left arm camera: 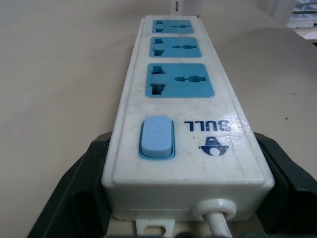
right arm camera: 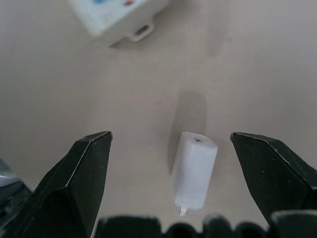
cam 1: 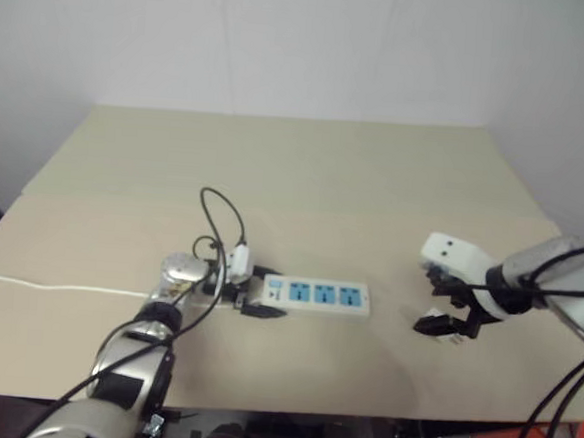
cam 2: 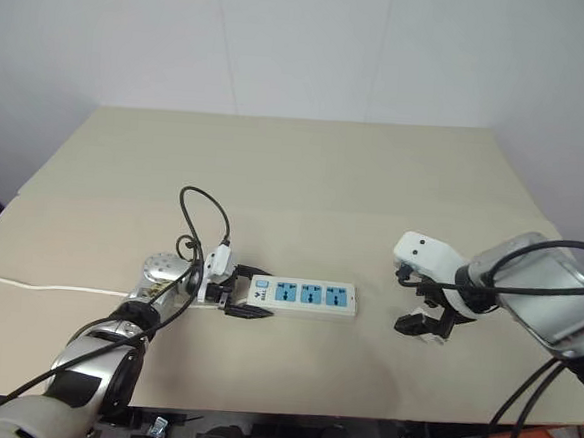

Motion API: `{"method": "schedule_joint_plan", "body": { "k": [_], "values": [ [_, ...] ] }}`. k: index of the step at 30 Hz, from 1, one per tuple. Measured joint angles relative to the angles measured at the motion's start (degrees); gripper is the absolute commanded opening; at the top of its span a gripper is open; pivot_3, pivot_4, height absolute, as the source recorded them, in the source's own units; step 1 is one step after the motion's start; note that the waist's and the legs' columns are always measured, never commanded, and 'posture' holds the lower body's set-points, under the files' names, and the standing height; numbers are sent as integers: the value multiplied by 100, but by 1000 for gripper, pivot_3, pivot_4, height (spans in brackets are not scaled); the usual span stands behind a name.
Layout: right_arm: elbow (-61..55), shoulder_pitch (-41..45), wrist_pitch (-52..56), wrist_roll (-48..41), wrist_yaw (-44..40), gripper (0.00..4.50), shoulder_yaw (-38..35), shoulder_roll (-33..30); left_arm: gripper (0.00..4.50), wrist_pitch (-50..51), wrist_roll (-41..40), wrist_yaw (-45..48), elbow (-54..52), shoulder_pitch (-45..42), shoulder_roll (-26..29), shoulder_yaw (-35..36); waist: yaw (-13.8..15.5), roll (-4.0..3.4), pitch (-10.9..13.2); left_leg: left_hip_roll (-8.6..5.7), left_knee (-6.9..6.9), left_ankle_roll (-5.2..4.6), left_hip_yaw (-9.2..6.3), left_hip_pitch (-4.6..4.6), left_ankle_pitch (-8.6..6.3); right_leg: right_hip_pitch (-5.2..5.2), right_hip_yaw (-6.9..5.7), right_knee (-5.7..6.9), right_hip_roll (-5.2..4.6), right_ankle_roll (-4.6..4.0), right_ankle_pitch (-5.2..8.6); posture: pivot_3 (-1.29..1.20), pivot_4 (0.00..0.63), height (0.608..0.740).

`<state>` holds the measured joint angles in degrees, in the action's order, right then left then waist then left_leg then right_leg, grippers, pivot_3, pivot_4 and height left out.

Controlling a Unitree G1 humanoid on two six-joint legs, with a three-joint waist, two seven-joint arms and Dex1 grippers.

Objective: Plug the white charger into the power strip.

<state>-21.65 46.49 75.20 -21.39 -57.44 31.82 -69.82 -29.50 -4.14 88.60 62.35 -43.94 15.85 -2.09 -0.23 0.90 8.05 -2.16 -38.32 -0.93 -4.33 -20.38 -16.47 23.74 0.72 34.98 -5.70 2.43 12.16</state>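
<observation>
from the head views you can barely make out the white charger [right arm camera: 194, 169]: the right gripper [cam 2: 427, 319] hangs over it and covers most of it. the right wrist view shows it lying on the table [cam 1: 304, 190] between the two black fingers [right arm camera: 79, 183], which stand wide apart and touch nothing. your left gripper [cam 1: 256, 301] is clamped on the switch end of the power strip [cam 1: 317, 296], a finger on each side. the strip's cord [cam 1: 57, 287] runs off the table's left edge.
</observation>
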Motion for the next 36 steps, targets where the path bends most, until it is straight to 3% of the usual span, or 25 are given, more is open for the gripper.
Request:
{"method": "schedule_joint_plan", "body": {
  "k": [8,22,25,33,36],
  "values": [
    [707,215,346,420,85,4500,555,333,3305,228,-116,-14,-649,380,33,-38,17,-19,-11,-3,1,0,0,-13,0,29,6,4,-4,-2,-1,0,150,740],
    [1179,216,967,432,556,4500,482,942,3305,327,-181,-97,-762,443,92,-182,-3,-27,-18,-3,-3,1,4,-8,1,27,7,7,-2,-8,-6,0,150,740],
    [1232,213,1014,431,639,3910,447,963,3306,326,-181,-120,-763,443,99,-222,-2,-28,-18,-3,-3,1,4,-8,1,27,7,7,-2,-8,-6,0,150,740],
    [1209,216,1046,409,676,1100,365,956,3306,359,-259,-152,-867,498,124,-250,-6,-29,-19,-3,-3,1,6,-8,1,27,7,7,-2,-8,-6,0,150,740],
    [1190,216,1037,410,649,1100,387,930,3306,371,-270,-163,-884,502,139,-269,-8,-29,-19,-3,-3,1,6,-9,1,28,7,7,-2,-8,-6,0,150,740]
  ]
}}
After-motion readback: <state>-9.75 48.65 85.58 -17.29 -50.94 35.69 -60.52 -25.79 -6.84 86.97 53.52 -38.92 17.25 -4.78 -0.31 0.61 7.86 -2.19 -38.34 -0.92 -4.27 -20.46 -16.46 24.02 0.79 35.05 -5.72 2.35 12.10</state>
